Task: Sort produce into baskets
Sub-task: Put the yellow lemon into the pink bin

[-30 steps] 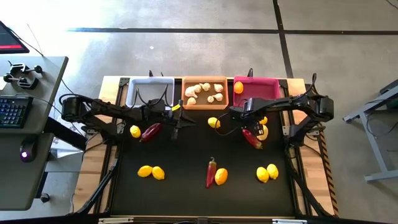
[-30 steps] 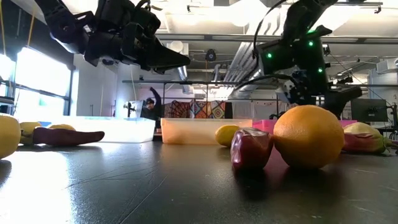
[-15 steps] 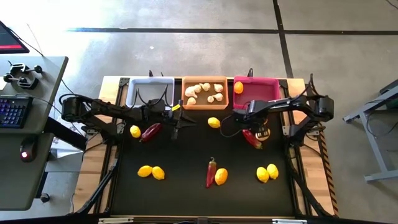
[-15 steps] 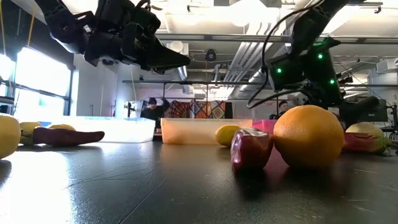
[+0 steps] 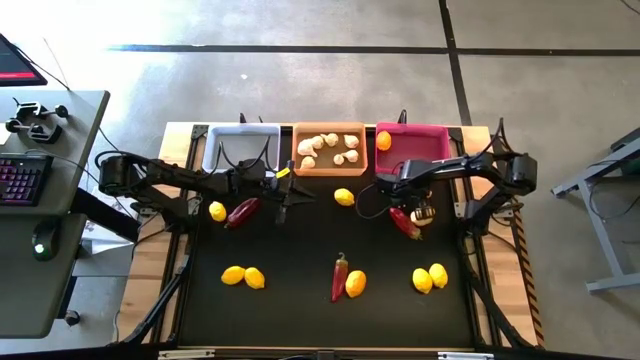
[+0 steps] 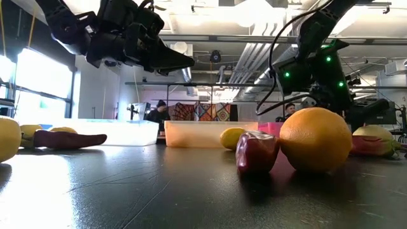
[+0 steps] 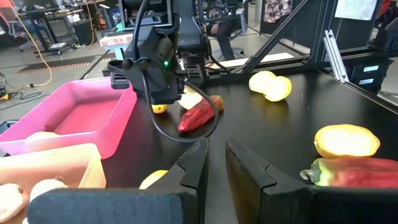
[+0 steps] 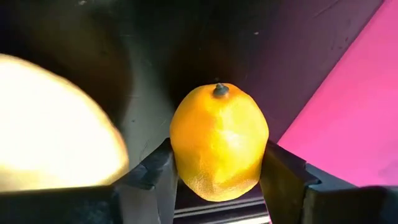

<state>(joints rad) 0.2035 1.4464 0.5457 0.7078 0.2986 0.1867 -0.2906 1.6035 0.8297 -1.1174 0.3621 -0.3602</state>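
One lemon [image 8: 219, 142] sits clamped between my right hand [image 8: 217, 177] fingers, on the tabletop just beside the pink basket [image 5: 420, 143]. My left hand [image 7: 214, 163], fingers nearly together, waits farther from it. Next I'd lift and carry the lemon over the rim.

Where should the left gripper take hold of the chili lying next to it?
Grip the chili across its middle, coming straight down from above with the fingers spanning its narrow width. It lies flat and slanted on the table, too low for a side approach. A lemon sits close to one end, so stay mid-body.
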